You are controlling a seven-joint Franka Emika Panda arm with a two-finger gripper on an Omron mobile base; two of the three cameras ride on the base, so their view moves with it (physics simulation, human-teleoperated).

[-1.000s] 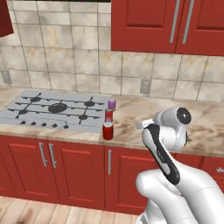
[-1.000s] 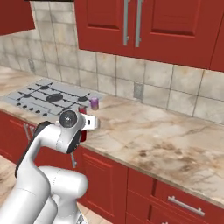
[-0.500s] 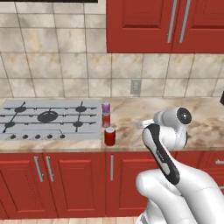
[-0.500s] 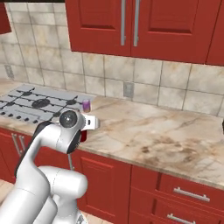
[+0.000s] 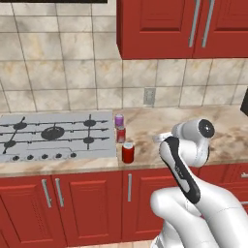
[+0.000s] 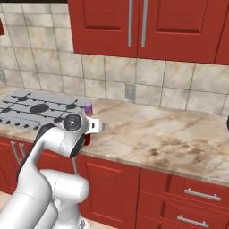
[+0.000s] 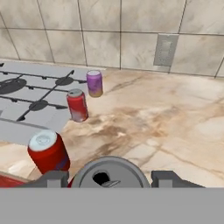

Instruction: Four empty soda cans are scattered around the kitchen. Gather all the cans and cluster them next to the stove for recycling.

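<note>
View from my remote station over the kitchen, largest feature first. The tan tiled wall [image 5: 63, 72] fills the background, with red wall cabinets [image 5: 160, 26] above it and red base cabinets [image 5: 72, 203] below. The beige marbled bench [image 5: 145, 121] runs across all three views. The stove [image 5: 97, 145] is set into the bench on the left, with its black grates and its row of dark knobs along the front edge. My white arm [image 5: 186, 160] rises in the foreground, reaching over the bench to the right of the stove.

Three soda cans stand upright in a short line along the stove's right edge. The front red can [image 5: 128, 152] stands nearest the bench's front edge. The middle red can [image 5: 121, 134] is just behind it. The purple can [image 5: 118, 119] stands farthest back, close to the middle red can.

In the hand view the held can [image 7: 109, 175] shows its silvery lid and tab end-on. It sits between the two dark fingertips [image 7: 54, 178], so the jaws are grasping this fourth can. The front red can stands just to its left there. A wall outlet [image 5: 149, 96] is mounted on the tiles above the bench.
</note>
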